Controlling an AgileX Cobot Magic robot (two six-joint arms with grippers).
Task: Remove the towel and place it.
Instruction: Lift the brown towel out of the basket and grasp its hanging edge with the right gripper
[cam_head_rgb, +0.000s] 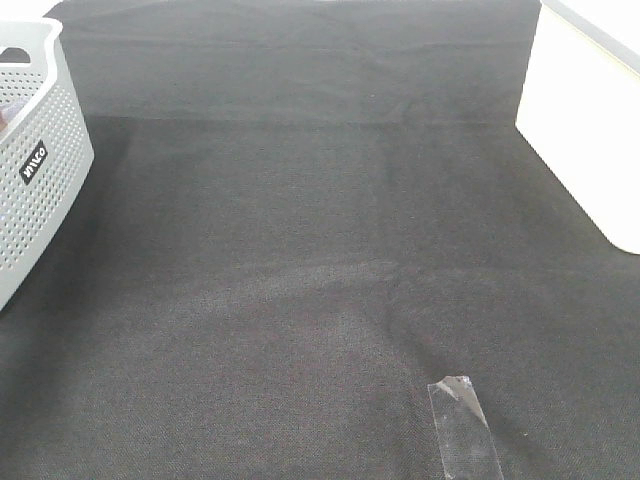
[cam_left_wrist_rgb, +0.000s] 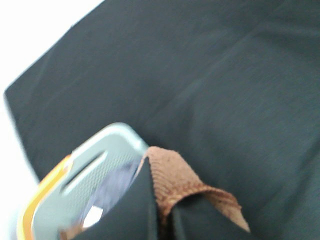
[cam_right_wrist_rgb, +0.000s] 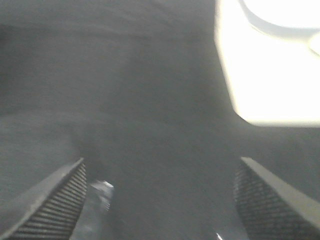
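Observation:
The brown terry towel (cam_left_wrist_rgb: 182, 182) shows only in the left wrist view, as a fold pinched between my left gripper's (cam_left_wrist_rgb: 165, 210) dark fingers, which are shut on it. The fold is raised just beside the rim of the grey basket (cam_left_wrist_rgb: 95, 165), over the black cloth. In the right wrist view my right gripper (cam_right_wrist_rgb: 160, 200) stands open, its ribbed pads wide apart above bare black cloth with nothing between them. Neither gripper nor the towel appears in the exterior high view.
A white perforated basket (cam_head_rgb: 40, 170) sits at the far left edge of the black tablecloth (cam_head_rgb: 320, 250). A white box-like object (cam_head_rgb: 580, 130) stands at the right back. A strip of clear tape (cam_head_rgb: 462, 425) lies near the front.

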